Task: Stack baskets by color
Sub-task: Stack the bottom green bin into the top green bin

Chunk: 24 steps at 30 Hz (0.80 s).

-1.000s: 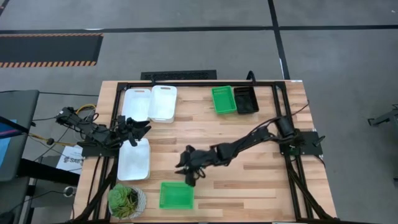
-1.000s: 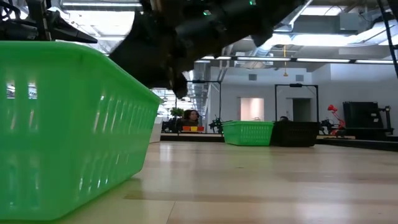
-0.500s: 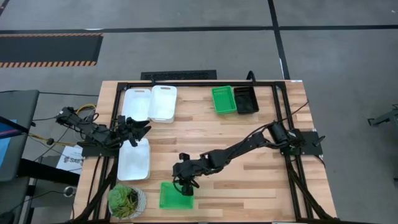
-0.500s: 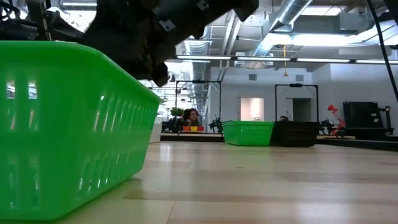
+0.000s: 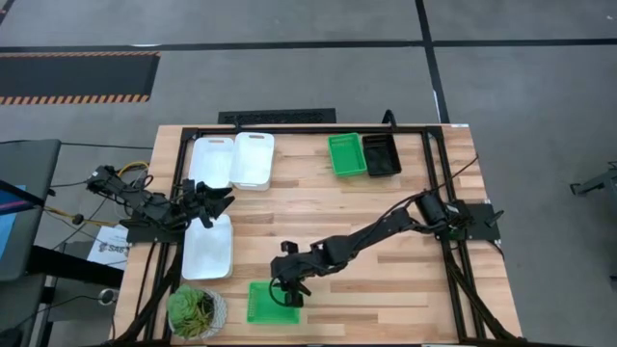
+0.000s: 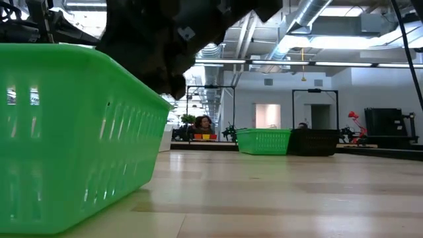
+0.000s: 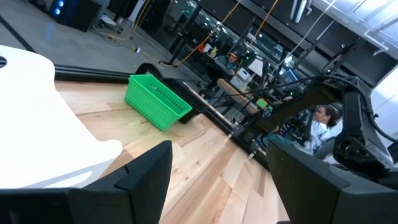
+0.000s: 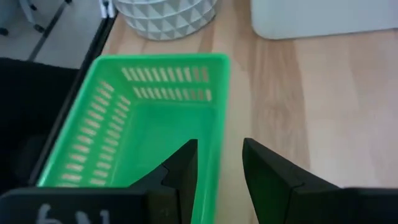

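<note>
A green basket (image 5: 270, 305) rests on its bottom by the table's near edge. It fills the left of the low view (image 6: 66, 132). My right gripper (image 5: 287, 293) hovers open at its right end. In the right wrist view (image 8: 221, 177) one finger is over the inside and one outside the far long wall (image 8: 219, 134); no touch shows. Another green basket (image 5: 346, 154) and a black basket (image 5: 382, 154) stand at the far edge. Three white baskets (image 5: 212, 160) (image 5: 254, 159) (image 5: 208, 247) lie on the left. My left gripper (image 5: 220, 197) waits open at the left edge.
A potted green plant (image 5: 197, 311) in a patterned white pot stands at the near left corner, close to the green basket's left end. Bare wood (image 5: 386, 289) lies between the near basket and the far ones. A person sits in the room behind (image 6: 201, 123).
My right gripper has moved toward the table's near edge and slightly left. It has come down over the right end of the near green basket and tipped further downward. The basket has stayed where it was.
</note>
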Tool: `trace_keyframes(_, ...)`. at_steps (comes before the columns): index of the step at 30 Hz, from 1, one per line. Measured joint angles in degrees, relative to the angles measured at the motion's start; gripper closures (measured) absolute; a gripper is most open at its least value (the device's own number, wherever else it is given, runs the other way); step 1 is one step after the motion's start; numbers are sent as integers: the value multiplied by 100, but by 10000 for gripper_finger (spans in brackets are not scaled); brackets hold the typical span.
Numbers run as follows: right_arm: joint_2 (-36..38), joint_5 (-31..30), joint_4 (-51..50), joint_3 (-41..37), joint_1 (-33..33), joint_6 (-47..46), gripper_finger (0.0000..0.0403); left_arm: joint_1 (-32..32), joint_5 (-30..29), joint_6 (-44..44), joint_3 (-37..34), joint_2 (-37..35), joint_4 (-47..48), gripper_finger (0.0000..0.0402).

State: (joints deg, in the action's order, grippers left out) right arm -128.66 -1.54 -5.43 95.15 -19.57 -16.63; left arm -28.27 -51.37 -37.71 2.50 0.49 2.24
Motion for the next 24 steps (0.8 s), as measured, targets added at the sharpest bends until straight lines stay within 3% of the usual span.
trace_keyframes(9, -212, -31, -175, -12, 4, -260, 264, 0, 17, 2, 0, 0, -1, 152)
trace_keyframes(13, -196, -140, -347, -7, 22, -382, 305, 0, 20, 20, 0, 0, -2, 152)
trace_keyframes(17, -201, -173, -324, -6, 67, -761, 377, 0, 22, 22, 0, 0, -2, 152)
trace_keyframes(24, -94, -1341, 222, -9, 122, -2083, 395, 0, 24, 22, 0, 0, -2, 152)
